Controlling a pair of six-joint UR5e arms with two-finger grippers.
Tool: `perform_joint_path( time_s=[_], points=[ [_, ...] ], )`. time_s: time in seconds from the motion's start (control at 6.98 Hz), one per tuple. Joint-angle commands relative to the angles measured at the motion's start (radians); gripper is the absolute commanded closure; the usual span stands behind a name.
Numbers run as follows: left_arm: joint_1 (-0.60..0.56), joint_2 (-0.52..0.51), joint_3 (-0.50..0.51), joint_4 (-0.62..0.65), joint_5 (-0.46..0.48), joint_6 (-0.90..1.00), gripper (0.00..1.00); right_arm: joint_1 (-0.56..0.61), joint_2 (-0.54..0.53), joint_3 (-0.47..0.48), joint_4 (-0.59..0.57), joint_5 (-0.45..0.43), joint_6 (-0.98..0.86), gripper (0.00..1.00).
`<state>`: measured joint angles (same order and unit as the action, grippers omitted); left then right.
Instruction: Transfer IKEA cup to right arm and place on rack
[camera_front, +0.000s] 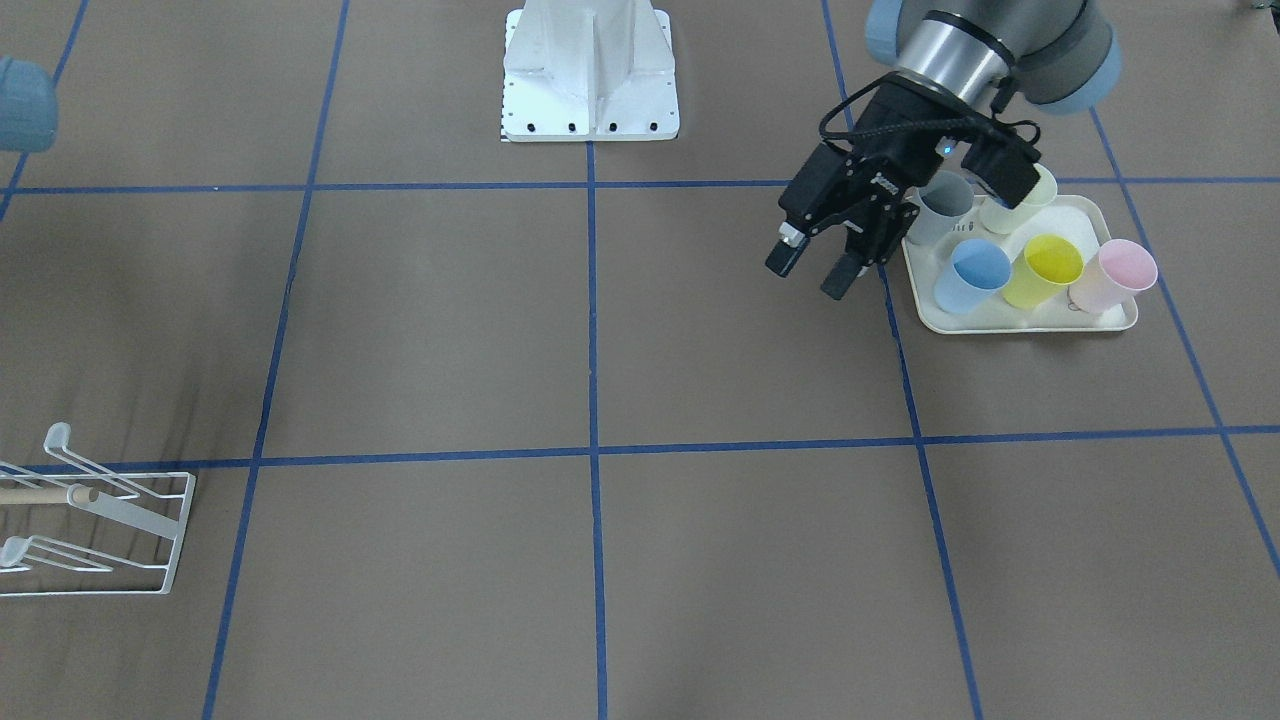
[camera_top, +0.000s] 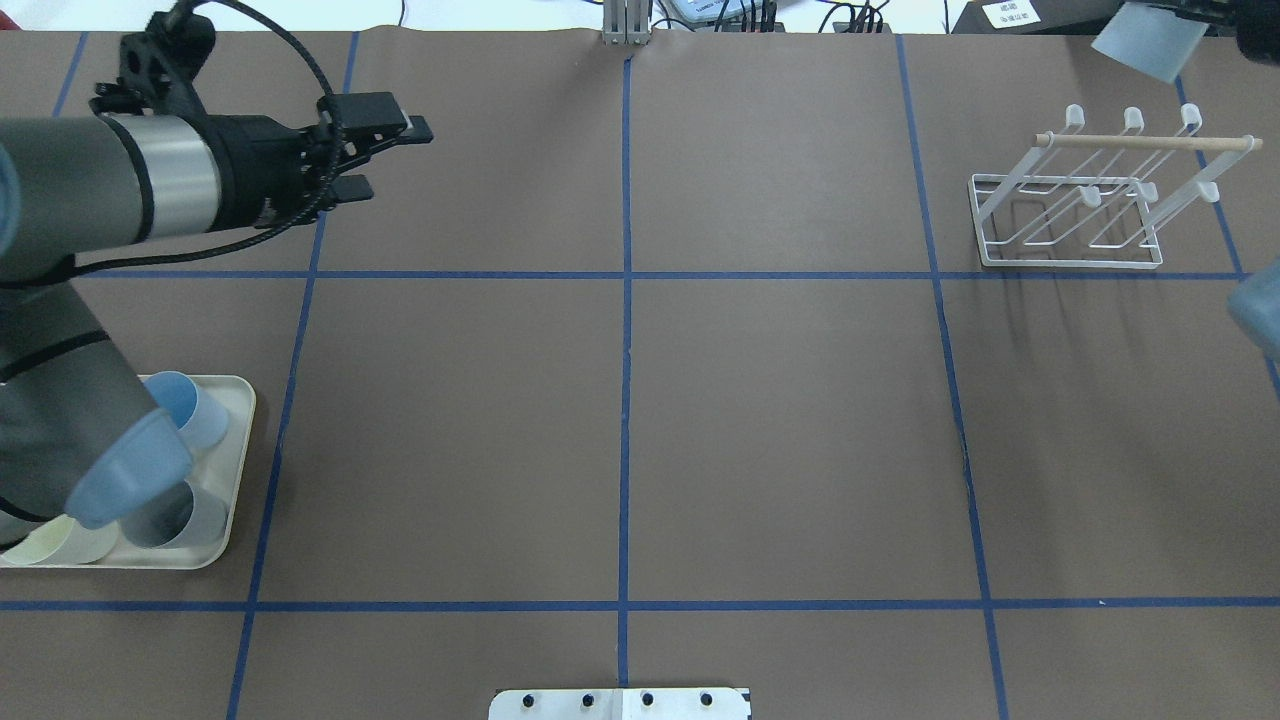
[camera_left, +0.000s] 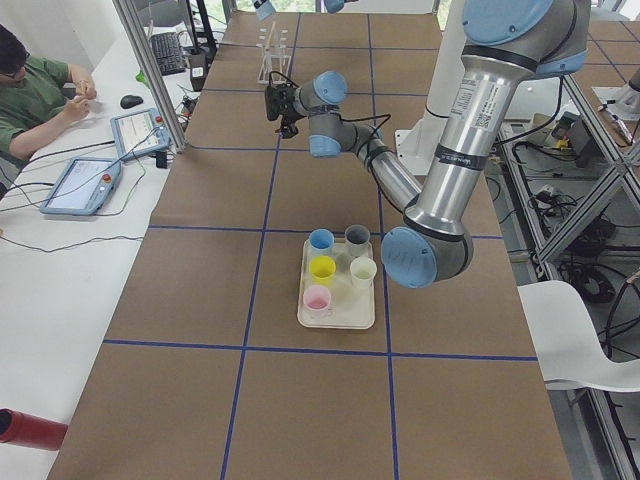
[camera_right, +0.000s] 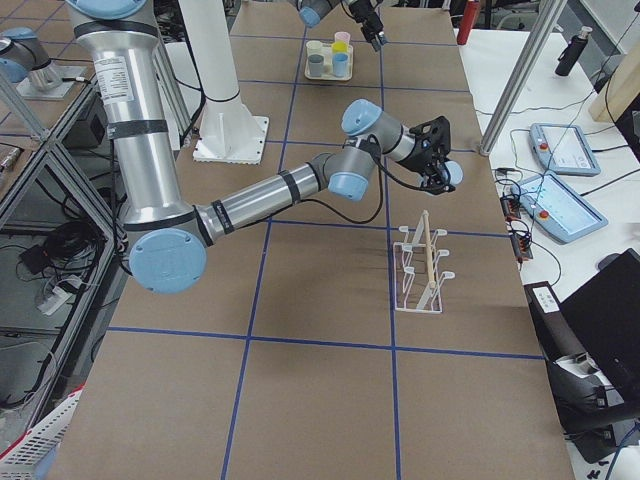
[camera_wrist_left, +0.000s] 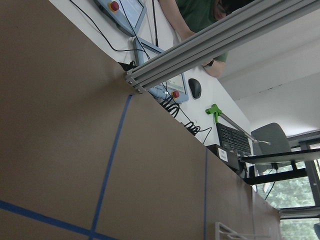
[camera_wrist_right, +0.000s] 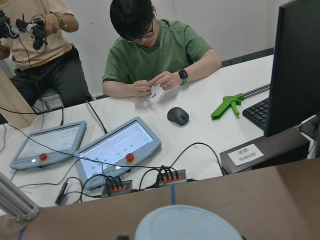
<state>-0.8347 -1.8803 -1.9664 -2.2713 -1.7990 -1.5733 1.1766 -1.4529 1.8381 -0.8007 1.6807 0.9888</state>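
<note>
My right gripper (camera_right: 438, 163) is shut on a light-blue cup (camera_top: 1140, 42) and holds it in the air near the rack, apart from it. The cup's round end fills the bottom of the right wrist view (camera_wrist_right: 187, 224). The white wire rack (camera_top: 1075, 205) with a wooden dowel stands on the table and has no cups on it; it also shows in the front view (camera_front: 110, 520). My left gripper (camera_front: 815, 268) is open and empty, hovering beside the cream tray (camera_front: 1020, 322). The tray holds grey, pale-green, blue (camera_front: 972, 275), yellow and pink cups.
The white robot base (camera_front: 590, 75) stands at the table's middle edge. An aluminium frame post (camera_right: 520, 70) rises at the far edge. Beyond it, operators sit at a side table (camera_wrist_right: 210, 125) with tablets and cables. Blue tape lines grid the brown tabletop.
</note>
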Motion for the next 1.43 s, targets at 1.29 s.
perform_joint_path(
  time_s=[1.29],
  points=[
    [-0.213,0.138,-0.066,0.231,-0.227,0.319,0.0,-0.212,-0.365,0.01,0.225,-0.45,-0.26,1.0]
  ],
)
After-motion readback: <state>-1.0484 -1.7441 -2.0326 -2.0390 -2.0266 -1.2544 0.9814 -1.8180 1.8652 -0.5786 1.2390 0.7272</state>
